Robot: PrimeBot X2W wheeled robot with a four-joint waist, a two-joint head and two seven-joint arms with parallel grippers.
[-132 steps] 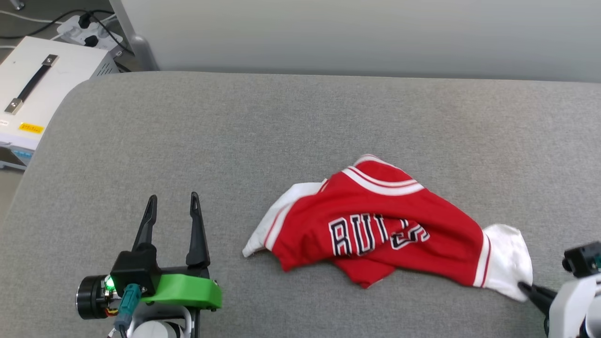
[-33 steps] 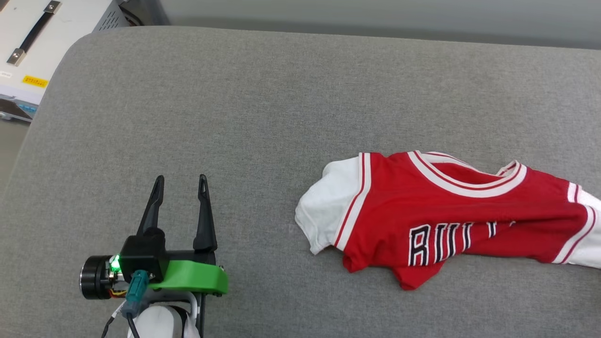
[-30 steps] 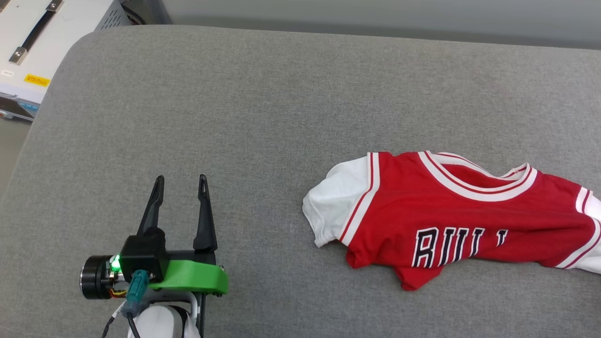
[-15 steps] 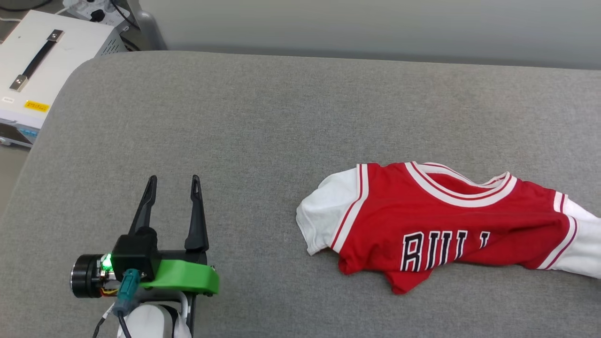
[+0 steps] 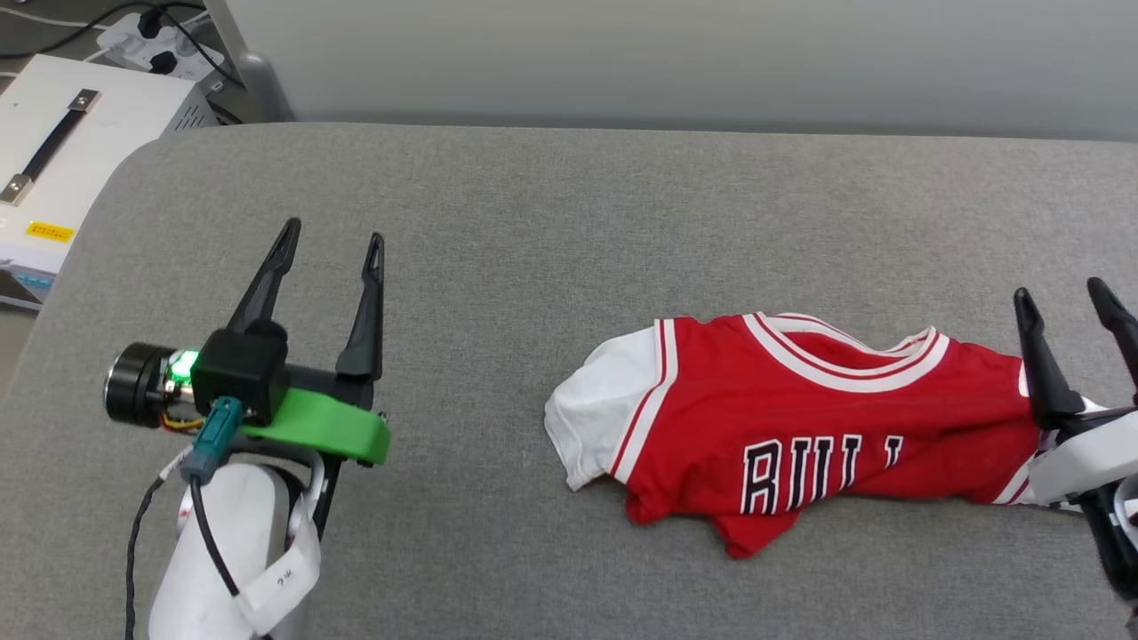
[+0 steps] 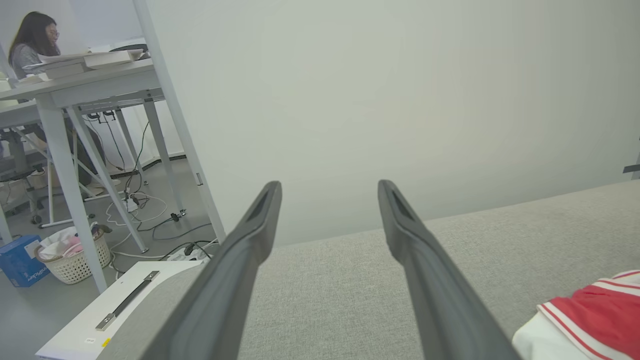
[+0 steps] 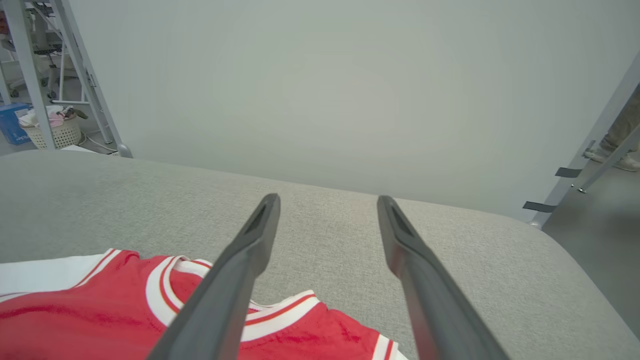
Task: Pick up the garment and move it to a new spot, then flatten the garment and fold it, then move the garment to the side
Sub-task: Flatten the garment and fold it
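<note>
Left gripper hangs with fingers spread and empty, well clear of the shirt, which sits off at its 4 o'clock on the grey cushion. Shirt's still rumpled, collar toward 12, lettering half lost in a fold. Right gripper just let go, and its fingers are wide apart over the 3 o'clock sleeve. So I reckon the move's done and flattening is next.

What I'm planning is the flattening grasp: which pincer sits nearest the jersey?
The right pincer: open, it stands over the garment's right-hand end, while the left pincer, also open, is off over bare grey surface, clear of the cloth.
</note>
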